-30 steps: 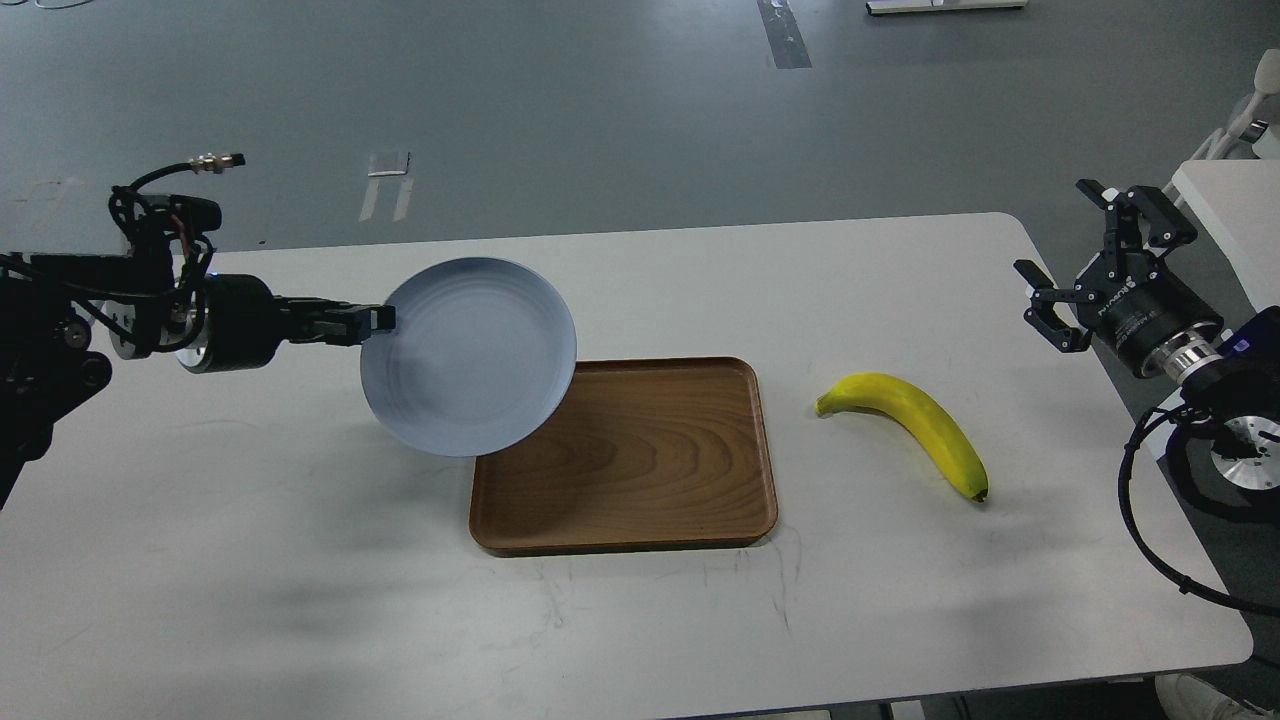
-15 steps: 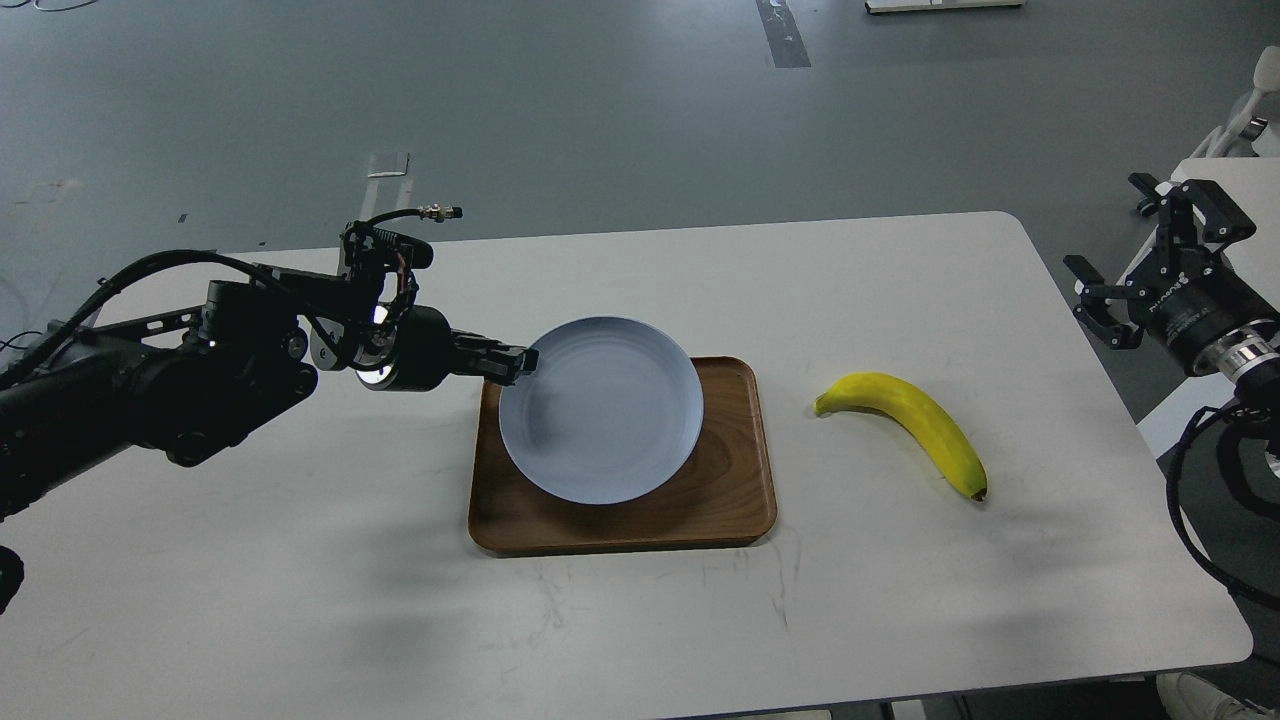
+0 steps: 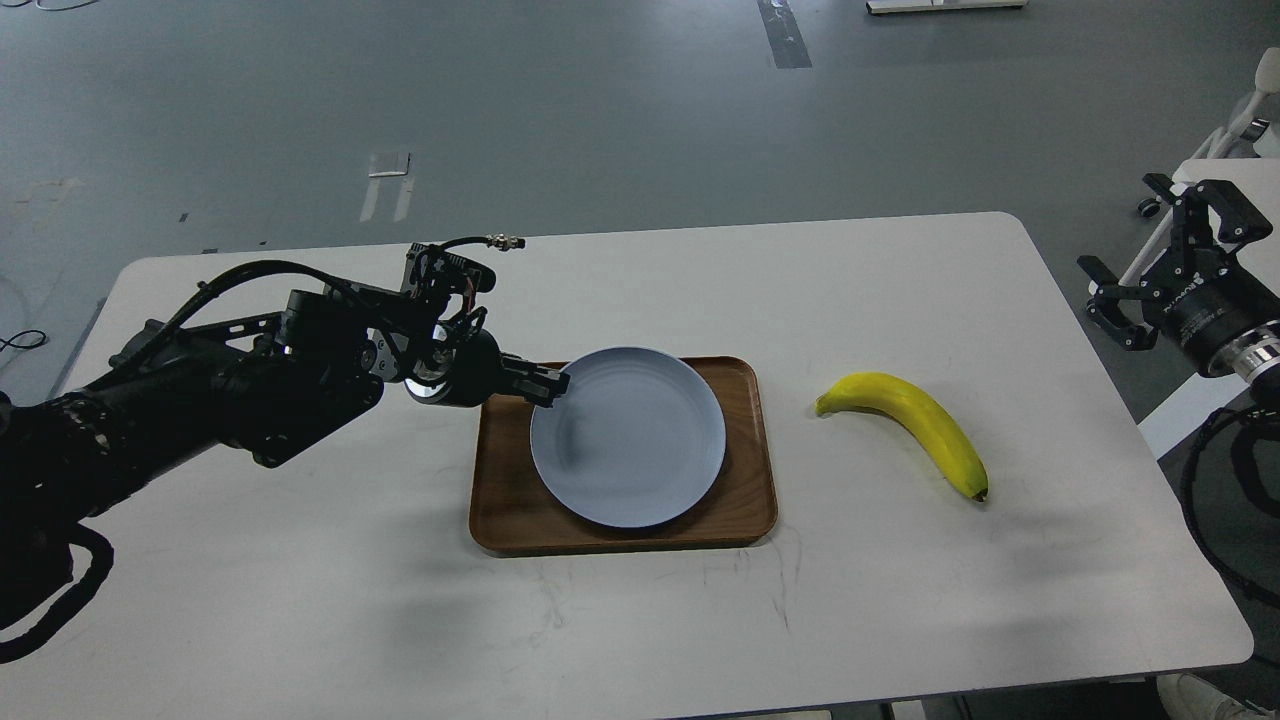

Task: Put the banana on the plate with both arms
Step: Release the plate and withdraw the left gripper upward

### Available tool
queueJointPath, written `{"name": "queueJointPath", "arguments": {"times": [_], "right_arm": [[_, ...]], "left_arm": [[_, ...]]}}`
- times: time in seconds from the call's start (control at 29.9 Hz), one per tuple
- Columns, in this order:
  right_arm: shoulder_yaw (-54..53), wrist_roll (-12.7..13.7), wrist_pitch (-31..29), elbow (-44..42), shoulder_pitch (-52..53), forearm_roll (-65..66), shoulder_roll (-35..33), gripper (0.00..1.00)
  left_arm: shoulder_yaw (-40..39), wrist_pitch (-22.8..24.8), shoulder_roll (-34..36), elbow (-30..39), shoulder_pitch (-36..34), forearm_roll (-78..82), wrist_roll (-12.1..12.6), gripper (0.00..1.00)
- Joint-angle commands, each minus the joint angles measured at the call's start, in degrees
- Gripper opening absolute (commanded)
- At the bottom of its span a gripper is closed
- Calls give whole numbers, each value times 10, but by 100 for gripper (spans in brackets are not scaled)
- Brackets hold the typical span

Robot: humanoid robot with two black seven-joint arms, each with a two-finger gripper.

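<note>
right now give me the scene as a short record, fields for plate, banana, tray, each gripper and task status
plate: pale blue-grey, over the wooden tray, held at its left rim
tray: brown, rectangular, mid-table, under the plate
banana: yellow, lying on the white table right of the tray, untouched
left gripper: shut on the plate's rim
right gripper: open, raised past the table's right edge, clear of the banana
task status: plate at the tray; banana not yet picked up or on the plate

Looks like a robotics lab: bare grey floor (image 3: 600, 120) with tape marks (image 3: 386, 186), plain white surface (image 3: 300, 600), another white bench (image 3: 1215, 172) off right
</note>
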State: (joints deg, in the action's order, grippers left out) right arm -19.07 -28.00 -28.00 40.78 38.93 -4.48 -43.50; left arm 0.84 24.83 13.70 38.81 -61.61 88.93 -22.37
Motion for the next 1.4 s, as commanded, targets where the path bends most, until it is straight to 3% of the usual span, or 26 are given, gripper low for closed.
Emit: {"name": "queueJointPath", "arguments": {"times": [0.0, 0.2, 0.37, 0.43, 0.53, 0.77, 0.94, 1.04, 1.14, 1.24, 1.37], "right_arm": [[0, 0, 0, 0, 0, 0, 1, 100], [1, 0, 0, 0, 0, 0, 1, 100], [1, 0, 0, 0, 0, 0, 1, 100], [1, 0, 0, 0, -1, 0, 1, 100], [1, 0, 0, 0, 0, 0, 1, 100], [1, 0, 0, 0, -1, 0, 2, 100], [2, 0, 0, 0, -1, 0, 4, 100], [2, 0, 0, 0, 0, 0, 6, 100], [3, 0, 0, 0, 0, 0, 7, 100], [4, 0, 0, 0, 0, 1, 7, 100], [5, 0, 0, 2, -1, 17, 7, 100]], "left_arm": [[1, 4, -13, -12, 0, -1, 1, 0], [1, 4, -23, -27, 0, -2, 3, 0], [0, 5, -23, -26, -3, -9, 2, 63], [0, 5, -23, -26, -5, -9, 2, 78], [0, 6, -23, -23, -10, -10, 0, 91], [-11, 7, 6, -18, -33, -94, -25, 97], [-13, 14, 75, -2, -44, -357, -56, 98], [-16, 19, 121, 3, -33, -550, -56, 98], [-19, 19, 144, 5, -23, -640, -56, 98], [-34, 26, 193, 7, 12, -742, -56, 98], [-109, 32, 229, 8, 92, -803, -56, 98]]}}
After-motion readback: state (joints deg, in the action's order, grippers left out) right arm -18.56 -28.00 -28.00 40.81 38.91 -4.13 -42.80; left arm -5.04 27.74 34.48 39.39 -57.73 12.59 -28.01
